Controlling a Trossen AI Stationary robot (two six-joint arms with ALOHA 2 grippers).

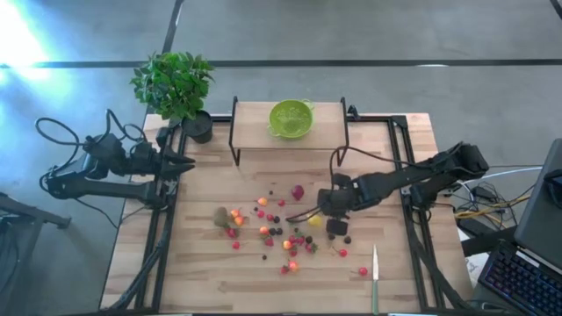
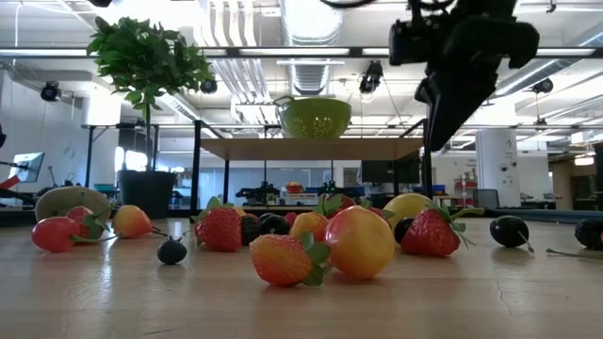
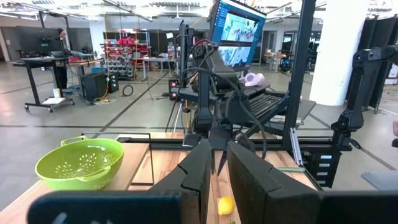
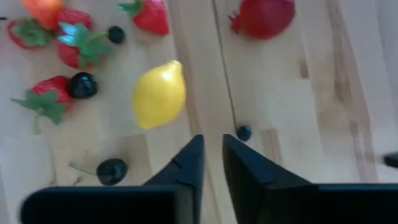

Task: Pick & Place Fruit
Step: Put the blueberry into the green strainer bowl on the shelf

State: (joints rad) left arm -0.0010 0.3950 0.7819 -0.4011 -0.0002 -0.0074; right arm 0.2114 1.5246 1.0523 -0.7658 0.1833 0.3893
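Small toy fruits lie scattered on the wooden table (image 1: 202, 272): a yellow lemon (image 4: 158, 93), strawberries (image 4: 46, 99), dark berries (image 4: 82, 84), a red round fruit (image 4: 261, 15) and a brown kiwi (image 1: 221, 217). My right gripper (image 1: 335, 226) hangs over the spread, pointing steeply down, just right of the lemon (image 1: 314, 219). In its wrist view its fingers (image 4: 186, 168) stand close together with only a slit and nothing between them. In the low view it (image 2: 436, 141) is clear above the fruit. My left gripper (image 1: 186, 162) waits slightly open at the table's left edge.
A lime-green bowl (image 1: 290, 118) stands on a raised wooden shelf (image 1: 250, 127) at the table's far middle. A potted plant (image 1: 173, 83) stands at the far left corner. A knife (image 1: 375, 272) lies near the front right. Black rails (image 1: 162, 237) run along both sides.
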